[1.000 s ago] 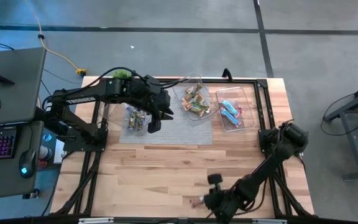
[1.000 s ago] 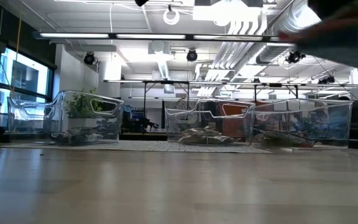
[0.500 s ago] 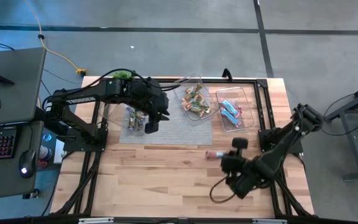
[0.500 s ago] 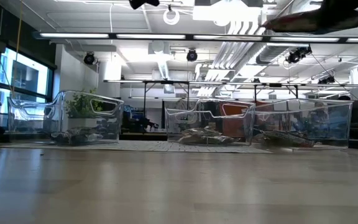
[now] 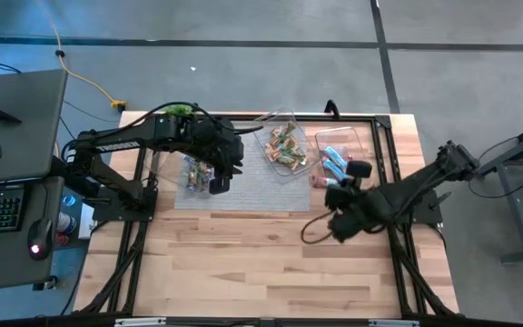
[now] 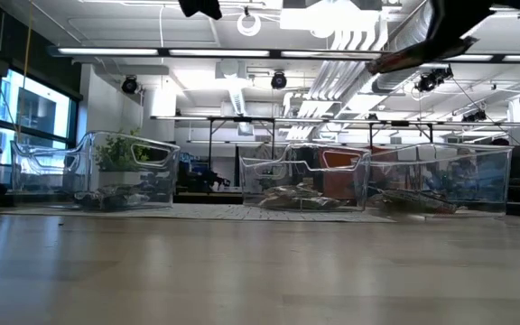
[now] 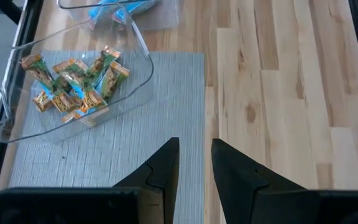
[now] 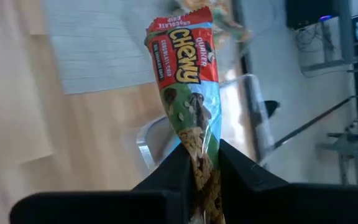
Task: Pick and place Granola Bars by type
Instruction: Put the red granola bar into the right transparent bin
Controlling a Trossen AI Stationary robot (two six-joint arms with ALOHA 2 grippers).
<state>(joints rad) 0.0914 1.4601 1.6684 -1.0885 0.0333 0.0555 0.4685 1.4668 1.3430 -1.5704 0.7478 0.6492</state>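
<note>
Right gripper (image 5: 327, 184) has swung up beside the right tub (image 5: 363, 138), clamping one bar (image 8: 188, 87) (red/blue wrapper). Three tubs. Left gripper (image 7: 194, 163) hovers over the mat (image 7: 104, 162), fingers narrowly apart, holding nothing.

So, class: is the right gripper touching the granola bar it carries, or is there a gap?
Touching. The right wrist view shows the right gripper with both fingers pressed against the granola bar, its wrapper pinched between them, no gap.
</note>
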